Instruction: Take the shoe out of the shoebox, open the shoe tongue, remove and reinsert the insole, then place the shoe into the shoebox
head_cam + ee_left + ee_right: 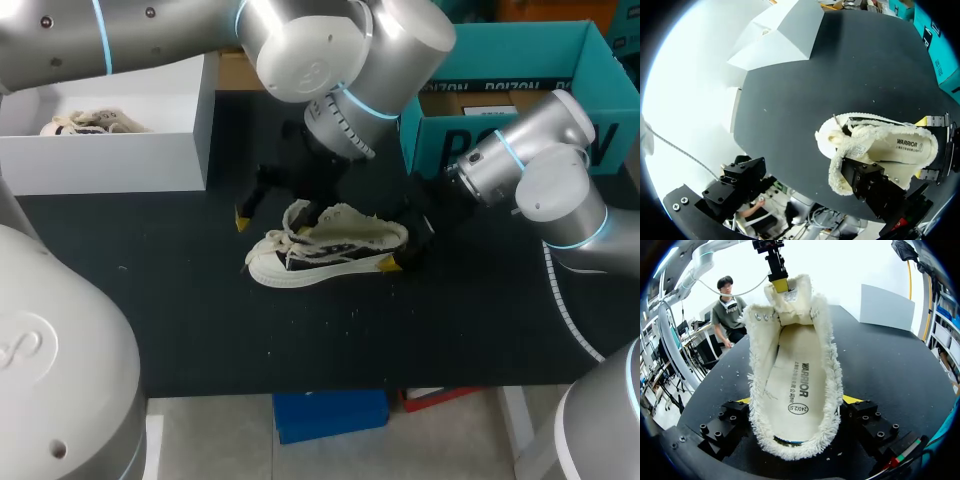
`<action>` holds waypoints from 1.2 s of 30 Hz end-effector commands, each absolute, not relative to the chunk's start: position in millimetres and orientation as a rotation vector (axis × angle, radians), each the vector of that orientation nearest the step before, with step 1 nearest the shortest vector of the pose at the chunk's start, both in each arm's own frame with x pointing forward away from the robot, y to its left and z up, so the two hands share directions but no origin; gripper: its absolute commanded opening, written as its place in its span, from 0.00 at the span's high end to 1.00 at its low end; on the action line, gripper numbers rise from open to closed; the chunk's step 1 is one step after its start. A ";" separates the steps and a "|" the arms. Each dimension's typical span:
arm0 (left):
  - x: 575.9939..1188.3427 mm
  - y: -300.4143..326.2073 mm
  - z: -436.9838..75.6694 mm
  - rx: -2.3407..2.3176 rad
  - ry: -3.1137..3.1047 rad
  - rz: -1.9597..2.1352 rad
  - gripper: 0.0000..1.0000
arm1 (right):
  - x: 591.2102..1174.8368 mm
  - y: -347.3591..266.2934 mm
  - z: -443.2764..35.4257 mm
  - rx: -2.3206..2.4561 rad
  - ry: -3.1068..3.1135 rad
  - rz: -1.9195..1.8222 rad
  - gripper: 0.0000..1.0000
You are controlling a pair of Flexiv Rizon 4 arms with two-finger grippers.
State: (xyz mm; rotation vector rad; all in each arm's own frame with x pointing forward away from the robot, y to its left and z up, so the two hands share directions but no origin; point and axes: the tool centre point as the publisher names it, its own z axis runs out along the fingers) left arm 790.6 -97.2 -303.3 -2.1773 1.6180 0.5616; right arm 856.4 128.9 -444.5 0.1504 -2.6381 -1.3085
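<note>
Our right pincer [797, 405] clamps the heel of the cream frayed-canvas shoe [330, 245], its insole [795, 375] showing. Our left pincer [270, 222], spread wide, has one finger [780, 285] at the tongue [790, 307]. The raised tongue hides the toe only from our right wrist camera.

Only real furniture in front of me was the table [200, 330], a wide flat black matte top. Little pale specks [350, 312] were scattered over the table's near half, toward its front edge. Lighting was bright and even, putting a soft grey sheen on the table's surface with hardly any hard shadows.
</note>
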 end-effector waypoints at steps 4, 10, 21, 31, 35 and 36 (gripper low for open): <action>782.3 -85.1 -311.3 -2.212 1.605 0.566 0.00 | 856.6 131.3 -449.8 0.149 -2.637 -1.307 1.00; 778.5 -77.4 -319.8 -2.237 1.602 0.589 0.00 | 856.6 131.3 -449.8 0.149 -2.637 -1.307 1.00; 777.2 -69.3 -351.1 -2.289 1.634 0.631 0.00 | 856.6 131.3 -449.8 0.149 -2.637 -1.307 1.00; 784.7 -66.8 -363.7 -2.305 1.666 0.630 0.00 | 856.6 131.3 -449.8 0.149 -2.637 -1.307 1.00; 785.2 -69.9 -358.5 -2.282 1.726 0.603 0.00 | 856.6 131.3 -449.8 0.149 -2.637 -1.307 1.00; 785.2 -72.9 -353.9 -2.259 1.788 0.573 0.00 | 856.6 131.3 -449.8 0.149 -2.637 -1.307 1.00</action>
